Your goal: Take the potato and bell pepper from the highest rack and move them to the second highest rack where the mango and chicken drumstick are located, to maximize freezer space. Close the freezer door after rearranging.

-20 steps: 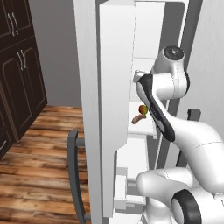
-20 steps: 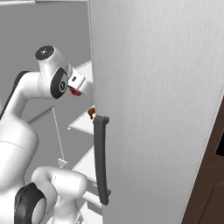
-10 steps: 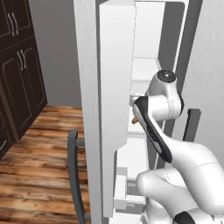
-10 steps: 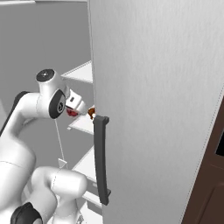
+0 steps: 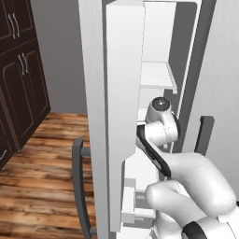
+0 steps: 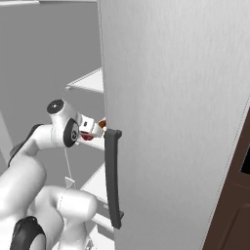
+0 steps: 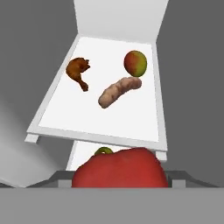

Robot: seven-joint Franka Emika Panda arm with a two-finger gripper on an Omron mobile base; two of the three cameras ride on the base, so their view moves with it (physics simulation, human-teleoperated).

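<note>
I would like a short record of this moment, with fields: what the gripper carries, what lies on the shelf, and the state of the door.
gripper: shut on the bell pepper, red, close under the camera
shelf: white, flat, ahead of the hand
on the shelf: chicken drumstick at left, mango at right, potato between them, one end touching the mango
bell pepper placed: not yet
freezer door: open, grey bar handle toward the camera
</note>
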